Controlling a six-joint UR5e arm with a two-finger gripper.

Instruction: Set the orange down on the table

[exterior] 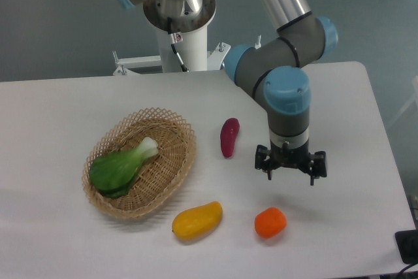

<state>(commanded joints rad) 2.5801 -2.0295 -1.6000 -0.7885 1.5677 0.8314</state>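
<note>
The orange (270,222), small, glossy and red-orange, lies alone on the white table (59,240) near the front edge. My gripper (290,173) hangs above and to the right of it, clear of the fruit. Its fingers are spread apart with nothing between them.
A yellow mango-like fruit (196,220) lies left of the orange. A magenta sweet potato (228,137) rests behind it, near my arm. An oval wicker basket (171,121) at the left holds a green bok choy (122,167). The robot base (177,27) stands at the back.
</note>
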